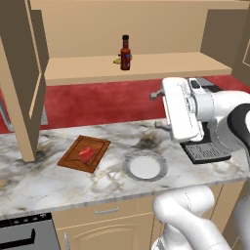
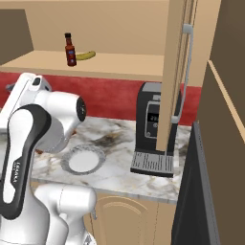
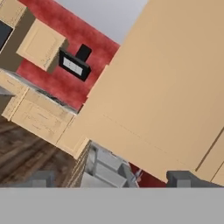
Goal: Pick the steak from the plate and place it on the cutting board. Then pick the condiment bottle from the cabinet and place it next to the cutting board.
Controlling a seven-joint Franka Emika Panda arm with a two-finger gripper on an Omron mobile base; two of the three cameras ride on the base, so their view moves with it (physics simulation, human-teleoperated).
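- On the table [image 1: 44, 168], the steak [image 1: 87, 154] already lies on the cutting board [image 1: 84, 153], and the plate [image 1: 144, 166] just beside the board is bare, so I judge the first half of the task done.
- Up in the cabinet [image 1: 146, 66], the condiment bottle [image 1: 125, 52] stands upright on the shelf, its long axis vertical, with a banana [image 2: 86, 55] lying just behind it.
- The hand [image 1: 181, 110] hangs at mid height over the table's right part, below the shelf and to the right of the bottle; the bottle lies up, forward and to the left of it.
- In the hand view the two finger tips [image 3: 39, 178] stand wide apart with nothing between them, so the jaws read as open and empty, facing a tan panel.
- The coming move, as I judge it, needs the hand raised to shelf height and turned to meet the bottle from the side, across its body below the neck, without nudging the banana.
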